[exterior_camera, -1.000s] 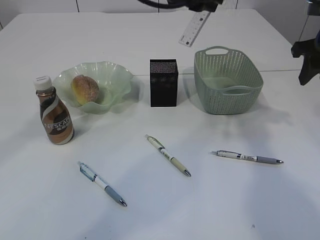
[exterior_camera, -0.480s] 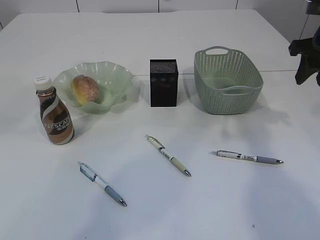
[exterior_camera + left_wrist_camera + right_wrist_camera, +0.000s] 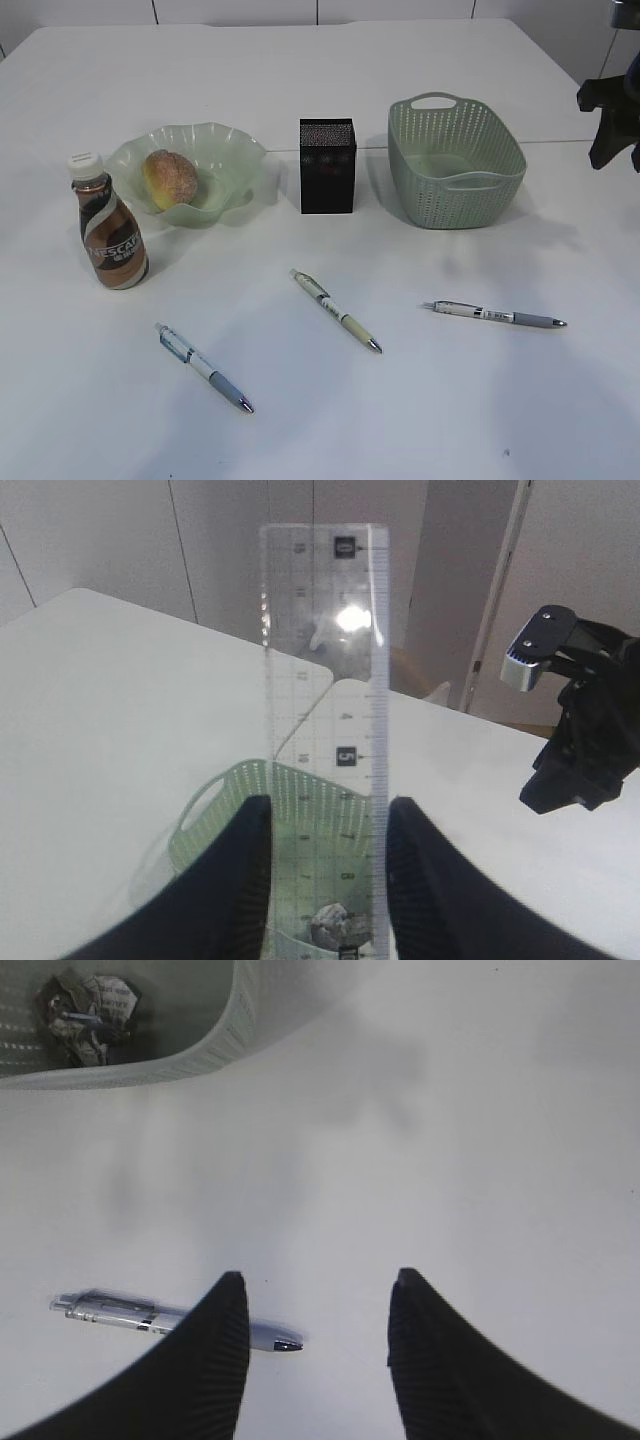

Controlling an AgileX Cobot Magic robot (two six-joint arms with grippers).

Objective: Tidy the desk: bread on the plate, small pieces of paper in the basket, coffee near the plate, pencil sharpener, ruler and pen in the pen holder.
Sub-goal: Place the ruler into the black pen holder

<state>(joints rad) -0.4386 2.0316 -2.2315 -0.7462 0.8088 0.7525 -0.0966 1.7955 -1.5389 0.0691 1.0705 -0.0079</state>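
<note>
Three pens [image 3: 335, 310] loose on table | left gripper [image 3: 325, 880] pinching ruler [image 3: 325, 710] | right gripper [image 3: 312, 1345] spread, seemingly empty

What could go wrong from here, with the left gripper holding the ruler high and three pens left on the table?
1. The left gripper pinches the clear ruler only around its middle, so the free ends may swing or slip.
2. If released here, it would likely fall onto the table, not into the pen holder.
3. The holder's opening looks narrow; a tilted ruler could catch on its rim.
</note>
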